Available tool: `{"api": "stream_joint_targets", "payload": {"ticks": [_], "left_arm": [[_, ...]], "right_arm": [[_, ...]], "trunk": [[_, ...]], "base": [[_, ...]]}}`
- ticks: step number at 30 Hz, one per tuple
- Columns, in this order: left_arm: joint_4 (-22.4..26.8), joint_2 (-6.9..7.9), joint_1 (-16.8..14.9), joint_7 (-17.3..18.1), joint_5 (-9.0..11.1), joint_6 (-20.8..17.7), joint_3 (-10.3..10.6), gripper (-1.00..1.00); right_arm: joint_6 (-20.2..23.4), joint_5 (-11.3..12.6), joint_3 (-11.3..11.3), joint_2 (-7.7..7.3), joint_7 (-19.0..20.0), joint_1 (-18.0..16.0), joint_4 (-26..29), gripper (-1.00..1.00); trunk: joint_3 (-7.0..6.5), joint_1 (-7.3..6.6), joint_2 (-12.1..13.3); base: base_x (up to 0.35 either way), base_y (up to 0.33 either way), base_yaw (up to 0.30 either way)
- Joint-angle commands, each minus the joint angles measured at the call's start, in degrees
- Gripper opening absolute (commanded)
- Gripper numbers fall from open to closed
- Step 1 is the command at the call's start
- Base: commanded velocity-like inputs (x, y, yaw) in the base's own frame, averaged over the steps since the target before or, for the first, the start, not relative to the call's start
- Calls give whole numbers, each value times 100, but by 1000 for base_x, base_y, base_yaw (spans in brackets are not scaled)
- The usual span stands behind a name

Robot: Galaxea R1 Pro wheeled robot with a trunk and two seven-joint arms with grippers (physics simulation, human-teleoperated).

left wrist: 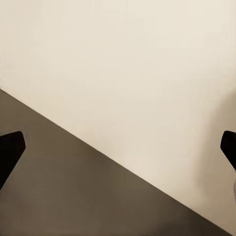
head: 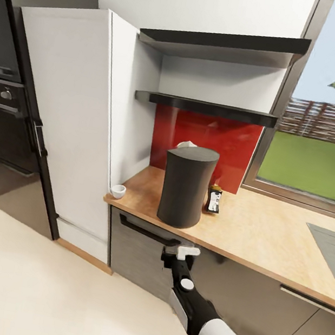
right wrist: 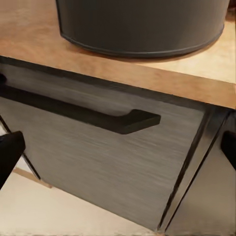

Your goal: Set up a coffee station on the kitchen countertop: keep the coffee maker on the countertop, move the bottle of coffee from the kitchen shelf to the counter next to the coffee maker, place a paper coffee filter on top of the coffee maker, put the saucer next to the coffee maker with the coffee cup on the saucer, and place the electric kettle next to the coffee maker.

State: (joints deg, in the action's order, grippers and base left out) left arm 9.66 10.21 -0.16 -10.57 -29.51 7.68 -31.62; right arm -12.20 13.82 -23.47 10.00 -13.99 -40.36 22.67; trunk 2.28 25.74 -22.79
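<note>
The dark-grey coffee maker point(head: 185, 187) stands on the wooden countertop point(head: 266, 229), and its base point(right wrist: 142, 24) fills the far side of the right wrist view. A white paper coffee filter point(head: 187, 144) peeks over its top. The bottle of coffee point(head: 214, 199) stands close beside it on the window side. A small white coffee cup point(head: 118, 190) sits at the counter's left corner. Above hangs the black kitchen shelf point(head: 211, 108). My right gripper point(head: 180, 251) point(right wrist: 118, 147) is open in front of the drawer below the coffee maker. My left gripper point(left wrist: 118, 147) is open over the floor. Saucer and electric kettle are out of view.
A grey drawer front with a black bar handle point(right wrist: 83, 115) lies just under the counter edge. A tall white cabinet point(head: 61, 116) and a black oven point(head: 2, 105) stand to the left. A window point(head: 324, 151) and a grey inset panel point(head: 331, 251) are at the right.
</note>
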Motion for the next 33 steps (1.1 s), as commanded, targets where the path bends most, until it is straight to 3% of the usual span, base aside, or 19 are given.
{"api": "stream_joint_targets", "payload": {"ticks": [1, 11, 17, 21, 23, 26, 33], "left_arm": [[0, -2, -2, -8, -55, 21, -37, 100], [-26, -9, -2, 5, -57, 23, -34, 100], [-50, -10, -2, 32, -63, 31, -16, 100], [-55, -10, -2, 50, -64, 32, -8, 100], [-61, -10, -2, 53, -64, 32, -8, 100], [-74, -53, 4, 54, -80, 28, 4, 100], [-149, -104, 25, 58, -99, 14, 29, 100]], "right_arm": [[-28, 49, -47, 0, -30, 57, -11, 100], [-2, 76, -443, 0, -33, 575, -180, 100], [130, 105, -455, 0, -25, 629, -1106, 100], [301, 111, -421, 0, 272, 661, -1881, 100], [395, 160, -337, 0, 432, 773, -1996, 100], [776, 477, -90, 0, 593, 1077, -2090, 100], [1194, 689, 20, -69, 657, 1627, -2124, 100]], "trunk": [[11, 4, -13], [11, 4, -13], [11, 4, -13], [11, 4, -13], [11, 4, -13], [11, 4, -13], [11, 4, -13]], "base": [[-5, 115, 0], [-1, 63, 0], [0, 4, 0], [0, 0, 0], [0, 0, 0], [0, 0, 0], [0, 0, 0]]}}
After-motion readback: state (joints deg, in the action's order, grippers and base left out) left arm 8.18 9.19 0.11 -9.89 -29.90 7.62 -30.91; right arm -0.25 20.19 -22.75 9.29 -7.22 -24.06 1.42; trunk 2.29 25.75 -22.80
